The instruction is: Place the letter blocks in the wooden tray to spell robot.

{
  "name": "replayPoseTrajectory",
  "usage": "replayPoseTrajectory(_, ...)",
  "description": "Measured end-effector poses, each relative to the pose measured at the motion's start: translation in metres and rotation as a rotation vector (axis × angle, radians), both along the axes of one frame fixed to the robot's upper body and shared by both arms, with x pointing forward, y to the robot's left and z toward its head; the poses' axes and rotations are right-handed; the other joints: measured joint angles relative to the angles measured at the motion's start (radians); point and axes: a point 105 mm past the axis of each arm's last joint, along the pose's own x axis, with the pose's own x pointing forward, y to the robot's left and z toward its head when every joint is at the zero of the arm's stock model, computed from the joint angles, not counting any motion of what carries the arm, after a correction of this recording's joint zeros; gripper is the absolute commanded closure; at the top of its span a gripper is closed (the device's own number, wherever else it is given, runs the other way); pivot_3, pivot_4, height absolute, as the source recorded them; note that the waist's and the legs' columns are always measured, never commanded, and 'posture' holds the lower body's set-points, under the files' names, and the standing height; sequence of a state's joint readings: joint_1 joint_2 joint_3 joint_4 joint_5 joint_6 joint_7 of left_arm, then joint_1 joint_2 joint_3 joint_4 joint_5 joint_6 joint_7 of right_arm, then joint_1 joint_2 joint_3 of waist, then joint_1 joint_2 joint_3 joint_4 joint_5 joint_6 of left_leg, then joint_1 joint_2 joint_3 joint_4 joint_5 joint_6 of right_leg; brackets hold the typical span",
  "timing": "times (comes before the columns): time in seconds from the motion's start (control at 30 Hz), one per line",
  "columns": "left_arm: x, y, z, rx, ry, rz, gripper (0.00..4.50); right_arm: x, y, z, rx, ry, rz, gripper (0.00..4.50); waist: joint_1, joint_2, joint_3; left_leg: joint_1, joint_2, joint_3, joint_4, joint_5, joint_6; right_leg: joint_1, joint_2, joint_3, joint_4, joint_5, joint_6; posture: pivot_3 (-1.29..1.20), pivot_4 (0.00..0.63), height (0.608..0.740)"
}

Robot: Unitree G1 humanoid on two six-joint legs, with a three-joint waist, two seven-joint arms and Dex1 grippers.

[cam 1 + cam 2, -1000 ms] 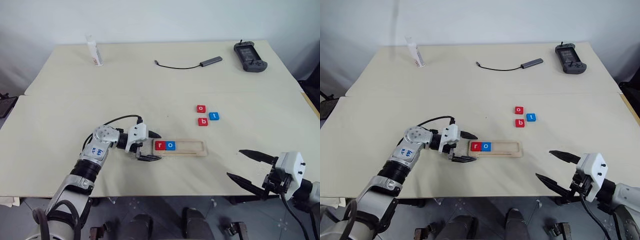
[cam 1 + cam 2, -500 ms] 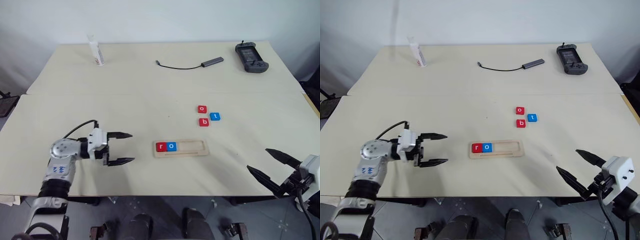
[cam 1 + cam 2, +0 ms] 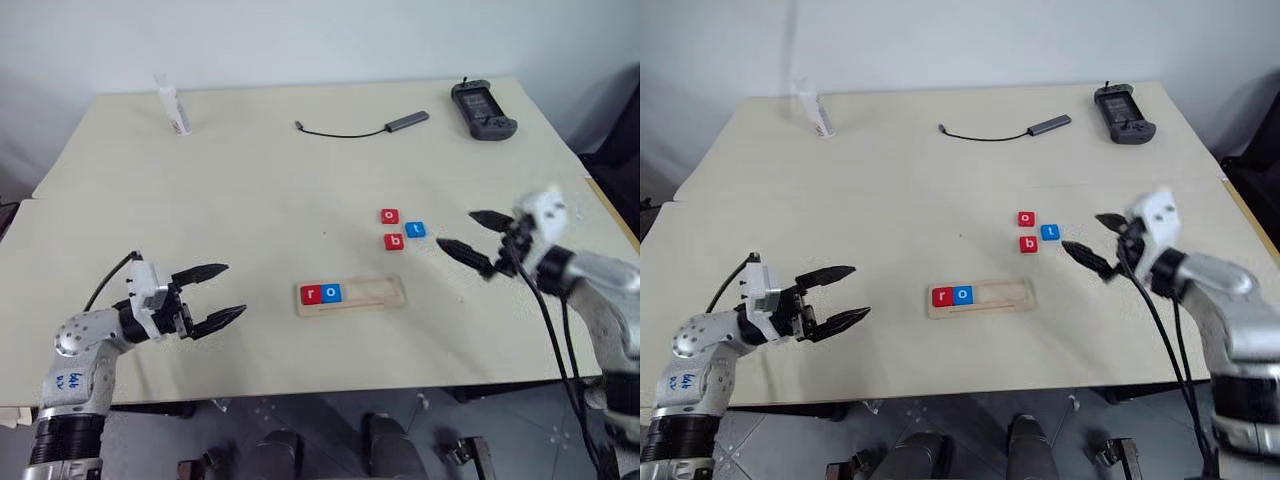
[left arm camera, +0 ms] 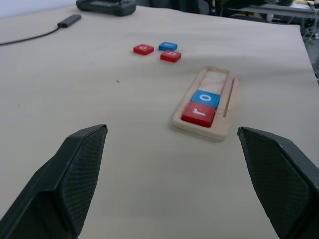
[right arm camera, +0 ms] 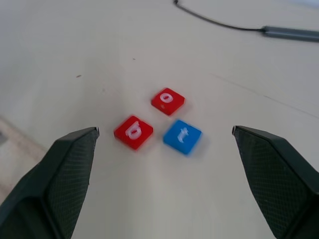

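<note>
Right gripper [image 3: 470, 240]: fingers wide apart, nothing held, up over the table [image 3: 250, 180] just beside three loose blocks. Left gripper [image 3: 215, 295]: fingers wide apart too, nothing held, well to the left of the tray [image 3: 390, 290].

White letters on the blocks: red "o" [image 3: 390, 215], red "b" [image 3: 394, 241], blue "t" [image 3: 415, 229], close together, past the tray toward the far side. Inside the tray, at its left end, side by side: red "r" [image 3: 310, 294], blue "o" [image 3: 331, 293]. Rest of the tray bare.

Tray flat, long way running left to right.

Head views: white bottle [image 3: 172, 105], cable [image 3: 350, 130] and black controller [image 3: 482, 110] at the far edge. Bottle label too small to read.
</note>
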State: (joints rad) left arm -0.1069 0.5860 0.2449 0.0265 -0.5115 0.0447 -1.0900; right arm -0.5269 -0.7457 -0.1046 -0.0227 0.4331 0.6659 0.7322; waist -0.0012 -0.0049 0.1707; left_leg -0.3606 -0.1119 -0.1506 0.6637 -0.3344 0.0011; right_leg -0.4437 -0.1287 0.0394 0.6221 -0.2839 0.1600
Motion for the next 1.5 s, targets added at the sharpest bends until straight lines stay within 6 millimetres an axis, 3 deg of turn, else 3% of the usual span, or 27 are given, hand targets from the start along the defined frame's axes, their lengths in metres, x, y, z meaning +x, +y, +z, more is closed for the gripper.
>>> replayPoseTrajectory(0.17,0.002,-0.003,0.003,-0.025,-0.022,0.051,0.05,0.029,0.012,-0.01,-0.052,0.077,-0.051,0.0,0.018,0.0,0.0,-0.003,-0.002,-0.002,0.001,-0.001,0.002,-0.001,-0.001,-0.002,-0.001,0.0,-0.002,0.0,0.15,0.74)
replayPoseTrajectory(0.27,0.002,-0.006,0.005,-0.027,-0.027,0.052,0.05,0.035,0.008,-0.023,-0.068,0.128,-0.088,0.0,0.02,0.0,0.0,-0.007,-0.002,-0.003,0.001,-0.002,0.003,-0.003,-0.001,-0.003,0.0,0.0,-0.001,0.0,0.15,0.74)
replayPoseTrajectory(0.6,0.003,-0.011,0.007,-0.033,-0.035,0.071,0.05,0.029,0.015,-0.025,-0.074,0.191,-0.112,0.0,-0.001,0.0,0.0,-0.008,-0.001,-0.003,0.001,-0.003,0.003,-0.004,-0.001,-0.004,0.0,0.0,-0.001,0.0,0.15,0.74)
replayPoseTrajectory(0.93,0.002,-0.014,0.005,-0.029,-0.028,0.061,0.05,0.009,0.049,-0.034,-0.029,0.323,-0.173,0.0,-0.001,0.0,0.0,-0.008,-0.001,-0.003,0.002,-0.003,0.002,-0.004,-0.001,-0.004,0.0,0.0,-0.001,0.0,0.15,0.74)
replayPoseTrajectory(1.1,-0.001,-0.016,0.005,-0.022,-0.023,0.054,0.05,0.014,0.051,-0.05,-0.034,0.343,-0.269,0.0,-0.003,0.0,0.0,-0.008,-0.001,-0.003,0.001,-0.003,0.002,-0.004,-0.001,-0.004,0.001,0.0,-0.001,0.0,0.15,0.74)
replayPoseTrajectory(1.3,-0.002,-0.018,0.008,-0.015,-0.027,0.044,0.05,0.024,0.063,-0.05,0.019,0.322,-0.319,0.0,-0.01,0.0,0.0,-0.007,0.0,-0.003,0.002,-0.003,0.002,-0.004,0.0,-0.004,0.002,0.0,-0.002,0.0,0.15,0.74)
replayPoseTrajectory(1.5,-0.006,-0.026,0.013,0.0,-0.047,0.005,0.0,0.032,0.067,-0.052,0.047,0.293,-0.378,1.92,-0.027,0.0,-0.001,-0.006,-0.001,-0.003,0.002,-0.003,0.002,-0.004,0.0,-0.004,0.003,0.0,-0.002,0.0,0.15,0.74)
